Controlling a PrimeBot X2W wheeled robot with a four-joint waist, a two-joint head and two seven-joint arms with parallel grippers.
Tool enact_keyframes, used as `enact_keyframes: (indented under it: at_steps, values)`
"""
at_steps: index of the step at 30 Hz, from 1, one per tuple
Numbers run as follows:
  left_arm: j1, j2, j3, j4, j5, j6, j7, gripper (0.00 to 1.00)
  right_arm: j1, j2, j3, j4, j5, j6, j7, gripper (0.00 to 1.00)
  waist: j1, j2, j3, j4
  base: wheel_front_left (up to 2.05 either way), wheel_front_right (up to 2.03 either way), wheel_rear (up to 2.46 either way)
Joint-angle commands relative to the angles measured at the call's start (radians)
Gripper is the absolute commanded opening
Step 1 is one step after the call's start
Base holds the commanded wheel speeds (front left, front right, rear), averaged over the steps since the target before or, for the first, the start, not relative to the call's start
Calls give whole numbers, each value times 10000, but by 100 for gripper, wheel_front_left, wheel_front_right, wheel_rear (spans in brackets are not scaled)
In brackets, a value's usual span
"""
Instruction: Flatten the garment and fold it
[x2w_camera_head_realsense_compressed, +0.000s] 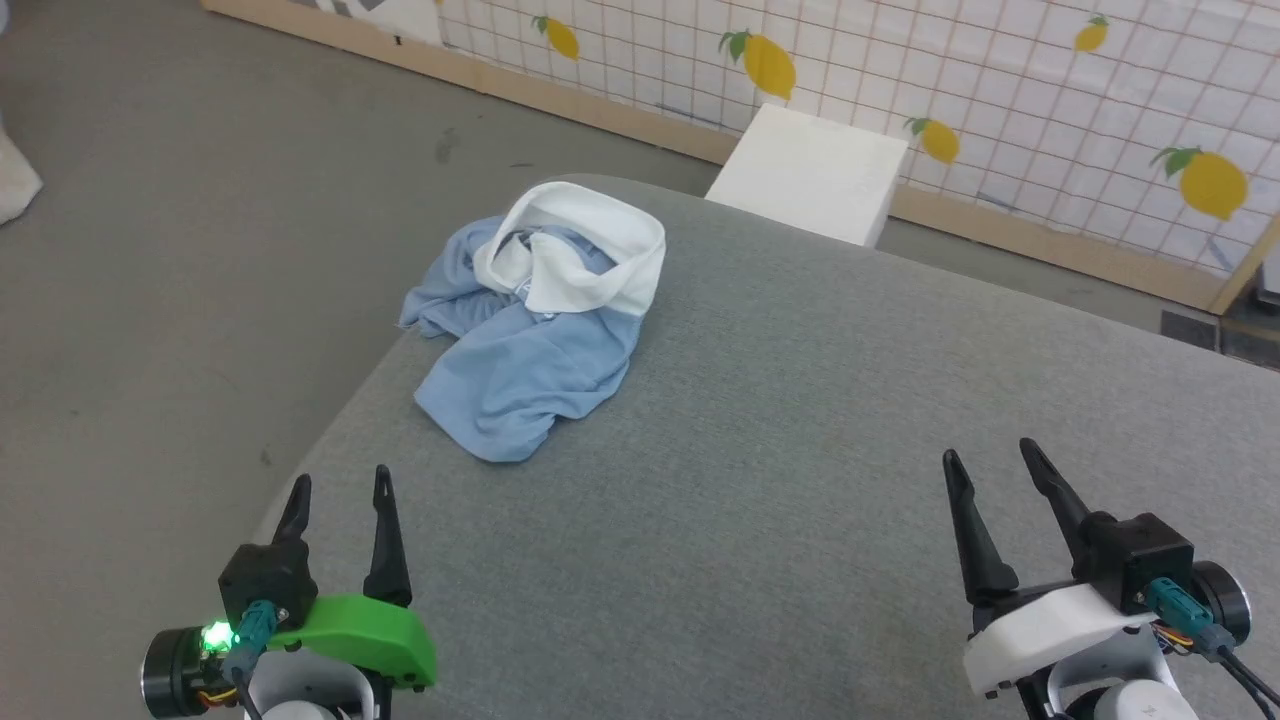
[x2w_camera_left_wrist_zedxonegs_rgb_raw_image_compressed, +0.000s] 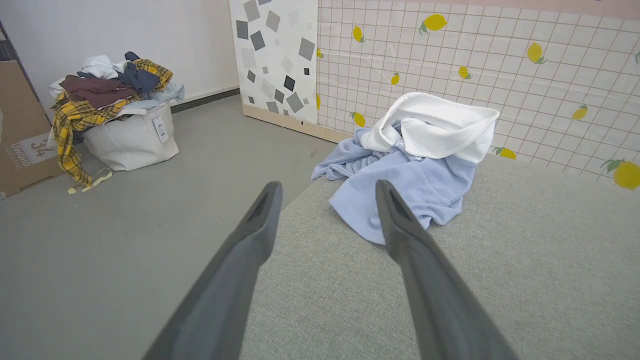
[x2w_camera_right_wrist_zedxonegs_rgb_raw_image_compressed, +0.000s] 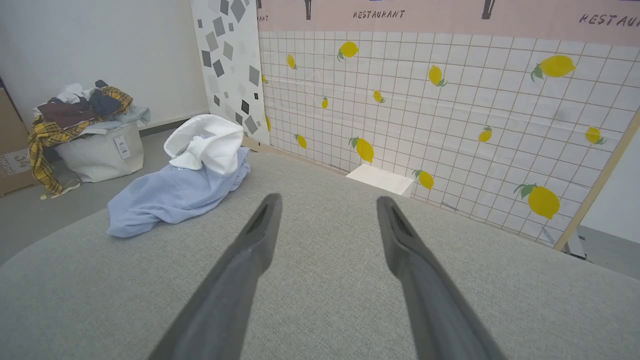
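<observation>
Left gripper (x2w_camera_left_wrist_zedxonegs_rgb_raw_image_compressed: 327, 184) (fingers (x2w_camera_left_wrist_zedxonegs_rgb_raw_image_compressed: 250, 235) apart) faces garment (x2w_camera_left_wrist_zedxonegs_rgb_raw_image_compressed: 425, 180); wrist views add laundry bag (x2w_camera_left_wrist_zedxonegs_rgb_raw_image_compressed: 127, 140).

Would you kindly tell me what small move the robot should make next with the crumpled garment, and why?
Probably reach the left gripper forward to the near blue edge of the garment. It lies bunched, white part on top, by the left edge of the grey surface, nearer the left gripper than the right gripper. Both grippers are open and empty.
</observation>
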Motion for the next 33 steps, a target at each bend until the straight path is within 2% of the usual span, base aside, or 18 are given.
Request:
enact_keyframes:
  at_steps: [1,21,28,33]
  values:
    - [4,95,12,36,-47,77,-112,100,-181,13,5,47,76,-12,-103,100,0,0,-4,125,0,0,0]
    - [-153,101,25,241,-374,137,-526,100,-341,16,-29,168,105,-14,-350,100,0,0,251,953,0,0,0]
    - [-1520,158,-111,485,-927,-426,-468,100,-801,18,-11,-173,-274,-15,-143,100,0,0,1333,782,0,0,0]
    - [-3650,316,-129,1008,-1762,-1102,422,100,-1415,19,-2,-632,-706,-16,87,100,0,0,2813,351,0,0,0]
